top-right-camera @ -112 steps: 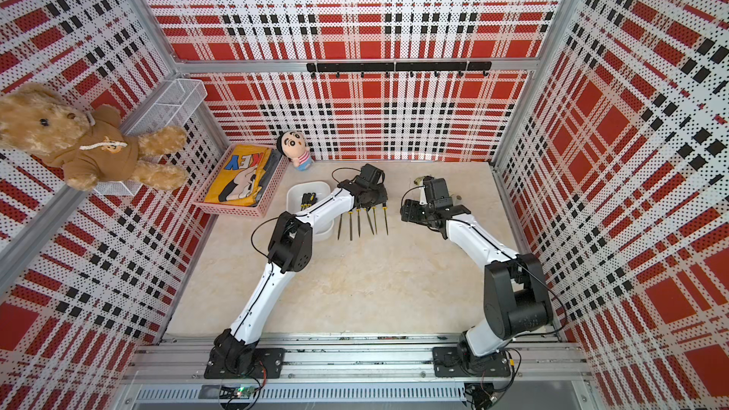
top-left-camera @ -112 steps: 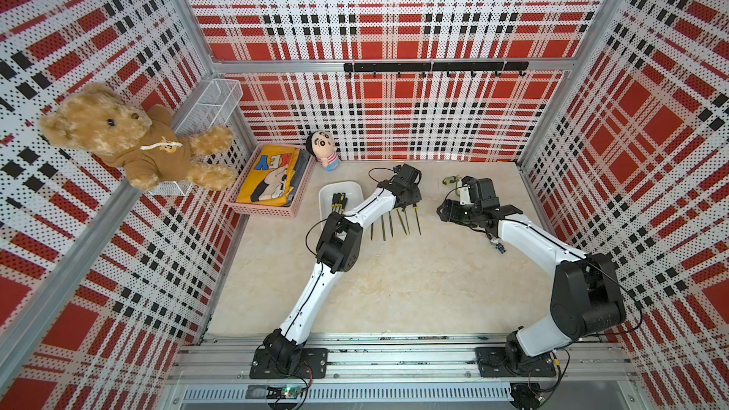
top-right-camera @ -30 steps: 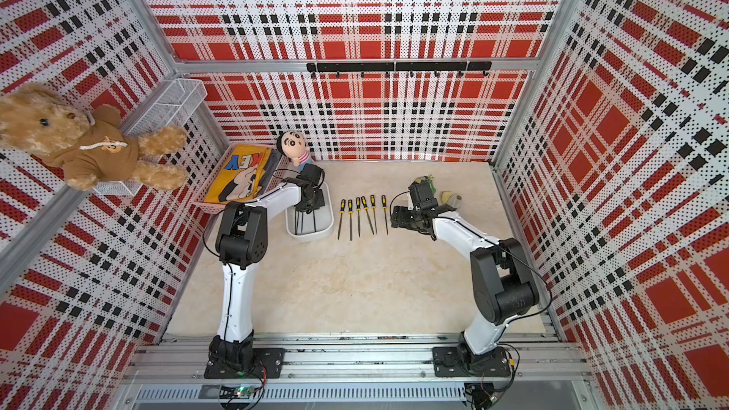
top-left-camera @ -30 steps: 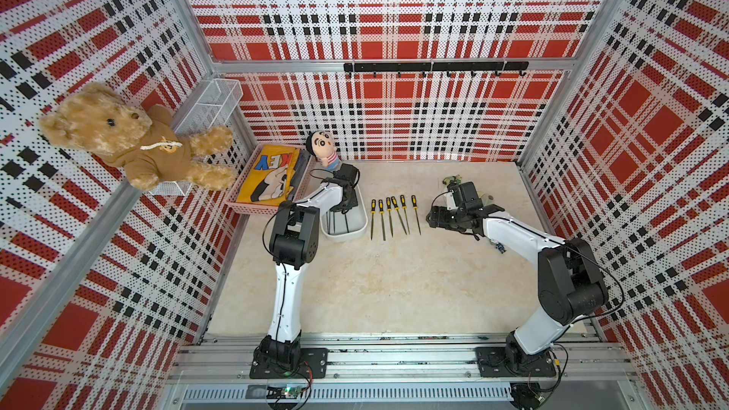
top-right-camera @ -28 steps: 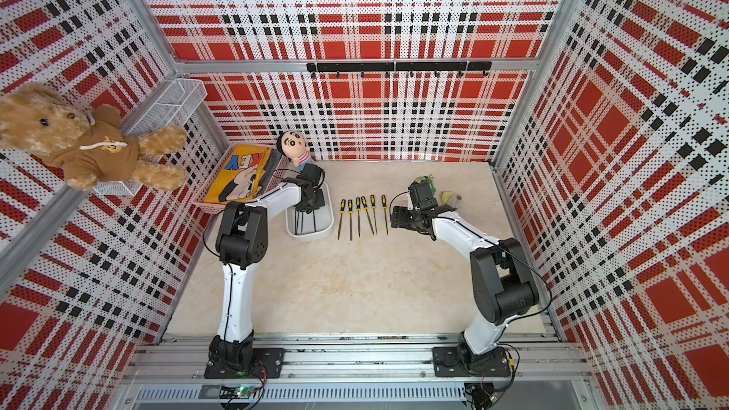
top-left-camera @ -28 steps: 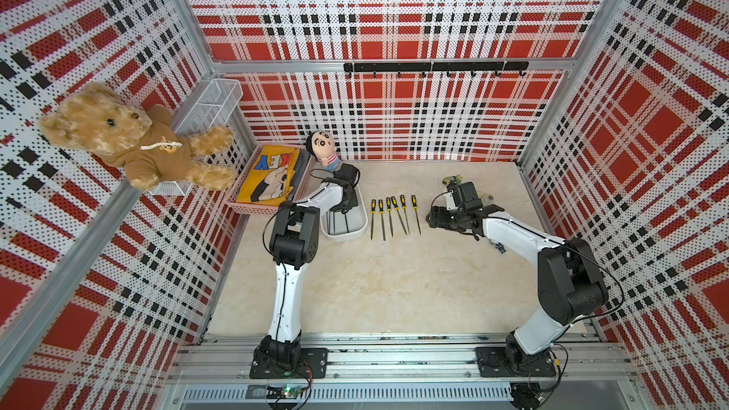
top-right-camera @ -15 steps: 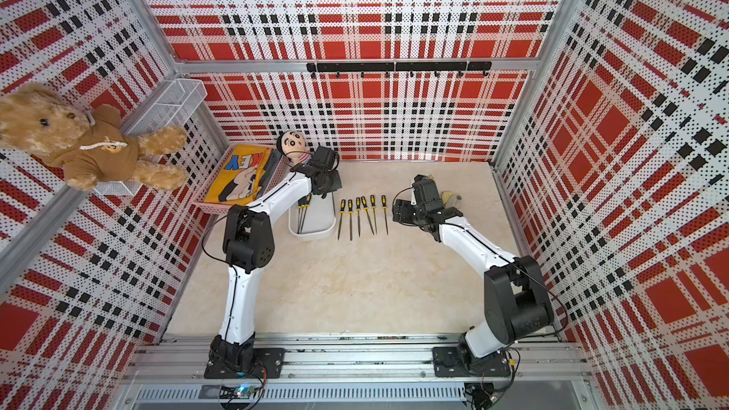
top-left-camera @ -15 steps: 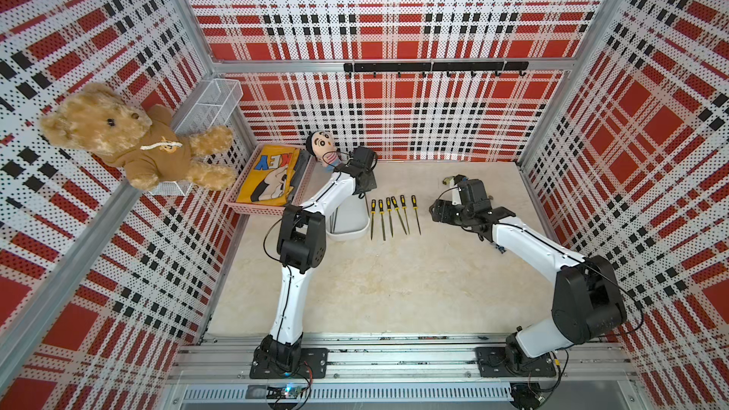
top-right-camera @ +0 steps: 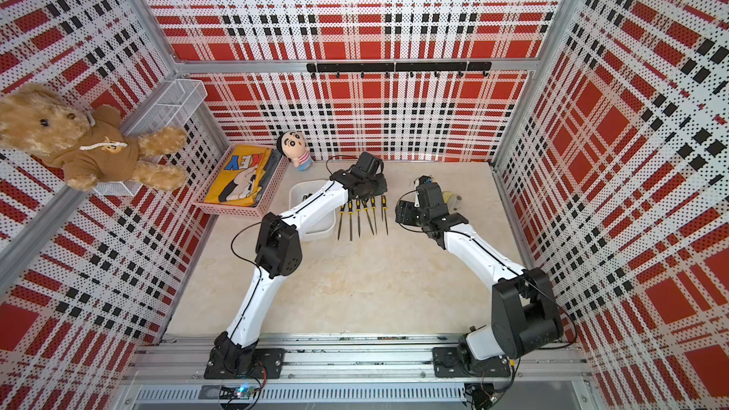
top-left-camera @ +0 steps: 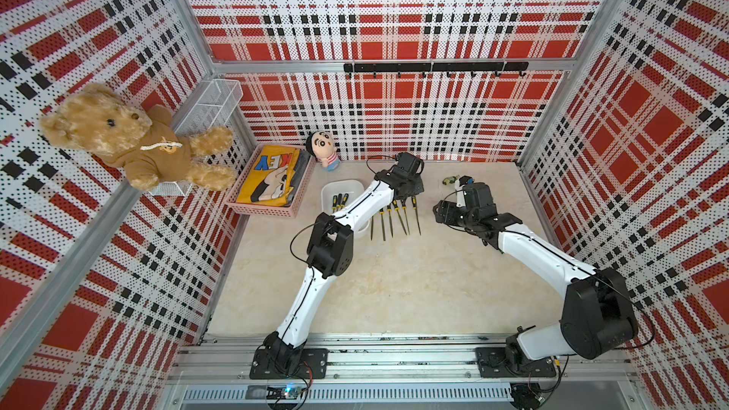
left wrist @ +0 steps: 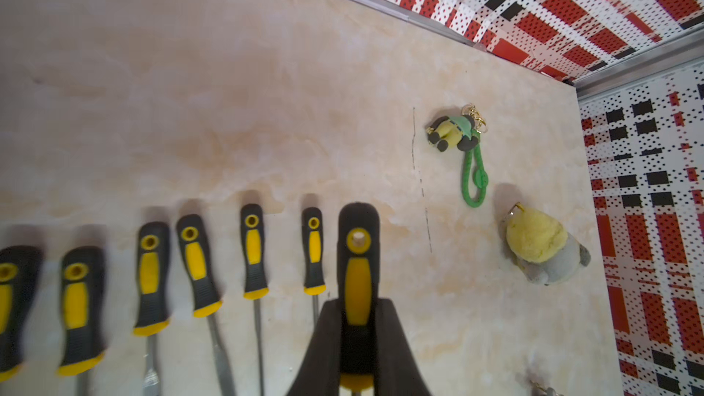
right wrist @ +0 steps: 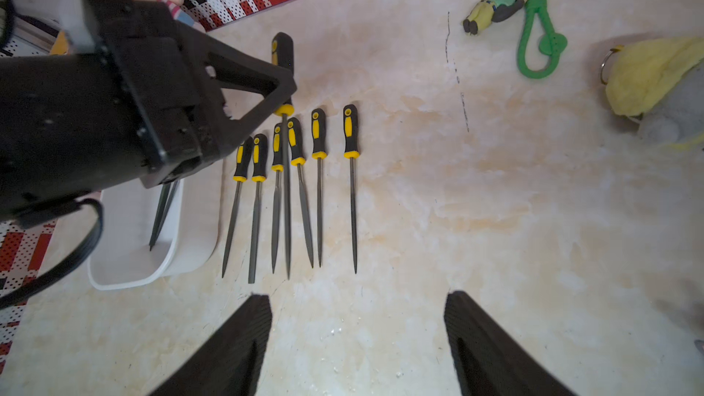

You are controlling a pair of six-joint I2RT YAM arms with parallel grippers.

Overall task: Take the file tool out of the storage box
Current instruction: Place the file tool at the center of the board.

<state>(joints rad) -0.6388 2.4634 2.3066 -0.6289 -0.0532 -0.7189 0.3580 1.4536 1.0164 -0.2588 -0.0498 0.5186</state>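
The left arm [top-left-camera: 369, 201] hides much of the storage box [top-left-camera: 326, 194].

I see a brown teddy bear [top-left-camera: 130, 140] on the left wall, against a white wire-mesh basket [top-left-camera: 211, 106]. In the table's far left corner sits a pink perforated basket [top-left-camera: 268, 209] holding a folded yellow cloth [top-left-camera: 272, 181], with a small doll [top-left-camera: 323, 149] just beside it. A black hook rail [top-left-camera: 434, 68] crosses the back wall. On the table, a keychain figure [left wrist: 455, 133] with a green loop [left wrist: 474, 173] lies near a yellow-and-grey plush [left wrist: 541, 249], not touching.
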